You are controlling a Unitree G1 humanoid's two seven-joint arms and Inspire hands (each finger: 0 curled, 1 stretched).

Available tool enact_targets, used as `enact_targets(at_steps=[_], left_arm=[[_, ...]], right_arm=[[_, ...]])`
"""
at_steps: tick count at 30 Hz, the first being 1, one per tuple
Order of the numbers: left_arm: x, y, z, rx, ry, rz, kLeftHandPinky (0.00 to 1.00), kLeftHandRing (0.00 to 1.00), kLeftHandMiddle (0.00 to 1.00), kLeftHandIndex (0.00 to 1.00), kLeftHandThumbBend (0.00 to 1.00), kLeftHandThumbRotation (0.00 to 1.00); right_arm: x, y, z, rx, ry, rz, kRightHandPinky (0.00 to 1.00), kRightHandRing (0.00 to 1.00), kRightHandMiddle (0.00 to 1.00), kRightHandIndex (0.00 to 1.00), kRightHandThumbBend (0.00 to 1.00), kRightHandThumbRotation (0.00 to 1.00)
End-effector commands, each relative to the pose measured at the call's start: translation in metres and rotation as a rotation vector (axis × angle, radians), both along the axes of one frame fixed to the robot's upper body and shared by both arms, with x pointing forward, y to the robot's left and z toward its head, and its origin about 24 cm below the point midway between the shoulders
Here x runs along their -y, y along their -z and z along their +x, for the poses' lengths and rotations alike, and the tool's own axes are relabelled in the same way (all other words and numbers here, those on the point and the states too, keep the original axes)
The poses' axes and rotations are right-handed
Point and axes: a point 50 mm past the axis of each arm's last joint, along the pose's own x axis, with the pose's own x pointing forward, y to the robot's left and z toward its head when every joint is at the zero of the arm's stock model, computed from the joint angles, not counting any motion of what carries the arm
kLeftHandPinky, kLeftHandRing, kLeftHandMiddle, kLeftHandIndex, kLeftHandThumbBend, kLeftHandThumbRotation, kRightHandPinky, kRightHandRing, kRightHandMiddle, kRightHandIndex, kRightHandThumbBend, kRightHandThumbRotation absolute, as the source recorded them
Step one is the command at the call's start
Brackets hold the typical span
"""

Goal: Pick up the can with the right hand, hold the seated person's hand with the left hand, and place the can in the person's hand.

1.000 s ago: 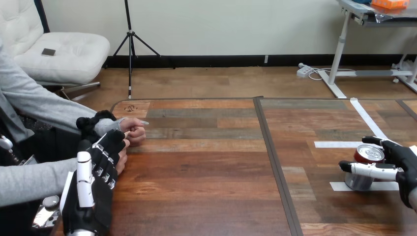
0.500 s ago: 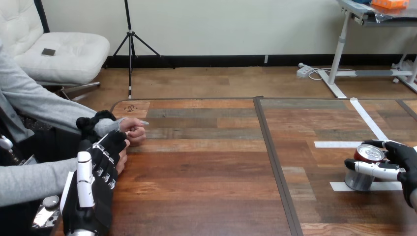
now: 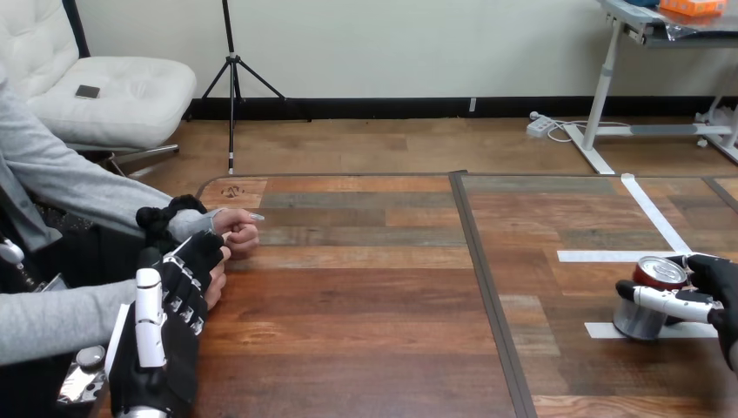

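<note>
Lower right of frame: can (image 3: 635, 320) upright on table (image 3: 365, 296), standing on a white tape strip (image 3: 599, 330). Right robot hand (image 3: 715, 280) wrapped round the can, thumb across its front. Lower left: left robot hand (image 3: 170, 322) back-up, lying over the person's lower hand (image 3: 216, 283); grasp or mere contact not determinable. Person's upper hand (image 3: 237, 233) fisted just beyond.

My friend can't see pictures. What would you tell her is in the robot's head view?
The robot's right hand is curled round a can standing on the wooden table at the view's right. At the left, its left hand rests over the person's nearer hand; whether it grips is unclear.
</note>
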Motion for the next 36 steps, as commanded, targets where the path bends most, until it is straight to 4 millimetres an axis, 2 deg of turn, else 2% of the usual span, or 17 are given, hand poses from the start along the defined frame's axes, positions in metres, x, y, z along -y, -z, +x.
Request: enact_targets(at_steps=[1, 24, 36], left_arm=[[0.0011, -0.0214, 0.0183, 0.099, 0.025, 0.045, 1.0, 0.91, 0.84, 0.75, 0.53, 1.0], [0.0013, -0.0212, 0.0182, 0.094, 0.021, 0.049, 1.0, 0.91, 0.84, 0.74, 0.57, 1.0], [0.0016, -0.0215, 0.0181, 0.097, 0.018, 0.051, 1.0, 0.9, 0.83, 0.73, 0.56, 1.0]], right_arm=[[-0.0036, -0.004, 0.005, 0.036, -0.005, -0.002, 0.43, 0.46, 0.51, 0.53, 0.67, 0.0], [-0.0054, -0.0086, 0.0078, 0.074, -0.02, -0.005, 0.37, 0.42, 0.48, 0.49, 0.72, 0.0], [-0.0065, -0.0136, 0.0098, 0.092, -0.063, -0.068, 0.38, 0.41, 0.47, 0.49, 0.75, 0.0]])
